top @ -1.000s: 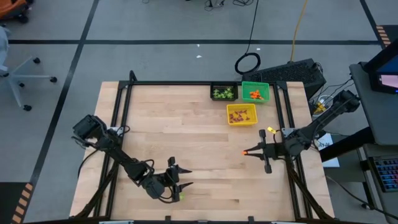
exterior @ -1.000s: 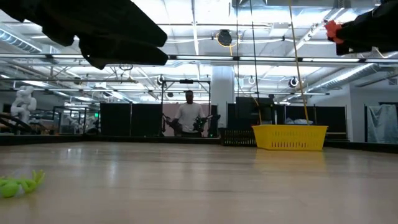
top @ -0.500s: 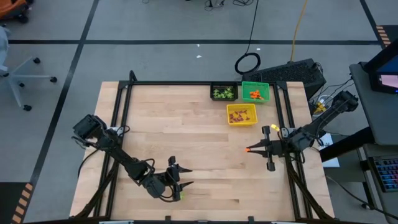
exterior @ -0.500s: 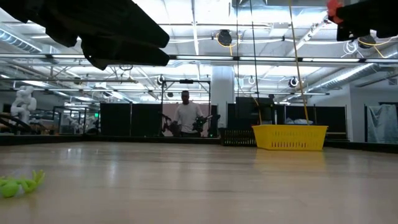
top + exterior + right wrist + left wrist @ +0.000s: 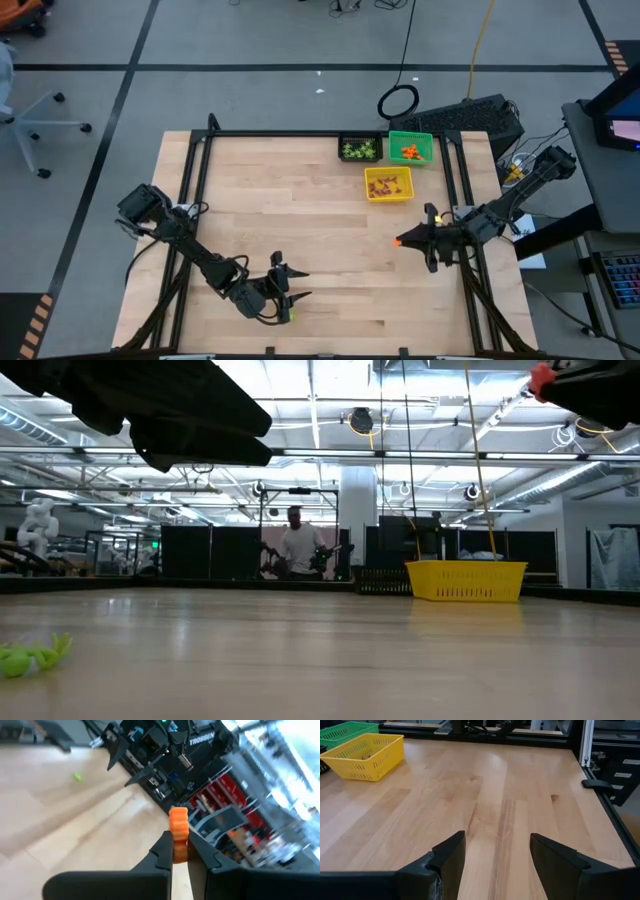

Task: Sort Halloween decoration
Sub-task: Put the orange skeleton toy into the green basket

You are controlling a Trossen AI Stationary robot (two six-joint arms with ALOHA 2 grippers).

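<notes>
My right gripper (image 5: pixel 402 241) hangs above the table's right half, shut on a small orange trinket (image 5: pixel 178 831), which also shows high up in the low view (image 5: pixel 541 377). My left gripper (image 5: pixel 304 285) waits open near the table's near edge, its fingers apart in the left wrist view (image 5: pixel 496 857). A light-green trinket (image 5: pixel 288 316) lies flat on the wood just nearside of it, low in the low view (image 5: pixel 30 657). The black bin (image 5: pixel 359 149), green bin (image 5: pixel 410 148) and yellow bin (image 5: pixel 389 184) each hold sorted trinkets. My right gripper pinches the orange trinket's lower half (image 5: pixel 178 848) between its two fingertips (image 5: pixel 162 851). The fingers lie about level, pointing toward the table's left. The trinket sticks out past the tips and is lifted well clear of the table.
The three bins stand together at the table's far right. A black frame rail (image 5: pixel 300 133) runs along the table's edges. Bare wood (image 5: pixel 300 220) spreads between both arms. A person (image 5: pixel 297 545) stands far behind the table.
My right gripper has risen with the orange trinket and rolled somewhat about its wrist, staying shut. The left arm and the green trinket have kept still.
</notes>
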